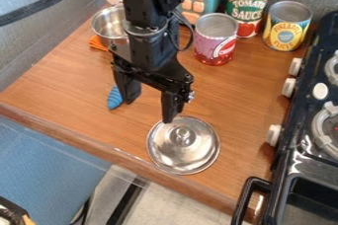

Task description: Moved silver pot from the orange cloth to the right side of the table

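The silver pot (pixel 109 23) looks like thin, bright metal: probably light for its size, stiff in the wall, not fragile, but apt to slip on smooth fingers. The rim is the place to take it, one finger inside and one outside, on the side facing away from the wall; a pinch across the whole bowl would likely be too wide. The orange cloth (pixel 98 44) showing beneath it is soft and could drag along if the hold goes too low.

The pot sits near the counter's (pixel 72 88) wall-side edge, towards the back corner, partly hidden by the arm (pixel 148 26). The pincer (pixel 151 99) hangs well apart from it, nearer the counter's front edge, between the pot and the metal lid (pixel 183 144). Its fingers stand wide apart, with nothing held.
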Controlling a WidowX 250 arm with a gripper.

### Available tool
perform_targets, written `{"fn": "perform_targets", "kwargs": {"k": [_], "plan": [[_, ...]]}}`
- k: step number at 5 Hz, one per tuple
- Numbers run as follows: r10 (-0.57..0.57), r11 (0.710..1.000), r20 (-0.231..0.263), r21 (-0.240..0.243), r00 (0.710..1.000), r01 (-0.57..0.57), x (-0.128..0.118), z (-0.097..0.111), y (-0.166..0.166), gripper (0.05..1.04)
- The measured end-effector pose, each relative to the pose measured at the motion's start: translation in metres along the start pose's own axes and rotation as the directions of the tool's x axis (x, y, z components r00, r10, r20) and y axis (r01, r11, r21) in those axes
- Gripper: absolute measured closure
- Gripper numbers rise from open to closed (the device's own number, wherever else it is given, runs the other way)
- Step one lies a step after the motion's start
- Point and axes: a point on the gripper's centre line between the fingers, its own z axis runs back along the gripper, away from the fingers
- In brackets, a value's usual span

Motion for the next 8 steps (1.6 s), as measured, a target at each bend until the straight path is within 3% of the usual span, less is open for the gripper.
{"fn": "perform_targets", "kwargs": {"k": [1, 4, 5, 7, 8], "plan": [[0.002, 1.000, -0.023, -0.002, 1.000, -0.002, -0.002, -0.005, 0.000, 0.082], [0.099, 0.995, -0.031, -0.013, 0.995, -0.100, 0.097, -0.016, 0.030, 0.082], [0.190, 0.982, -0.018, -0.016, 0.982, -0.190, 0.130, -0.018, 0.061, 0.082], [0.338, 0.940, -0.016, -0.043, 0.941, -0.338, 0.150, -0.017, 0.124, 0.082], [0.356, 0.934, -0.041, -0.013, 0.934, -0.357, 0.153, -0.043, 0.135, 0.082]]}}
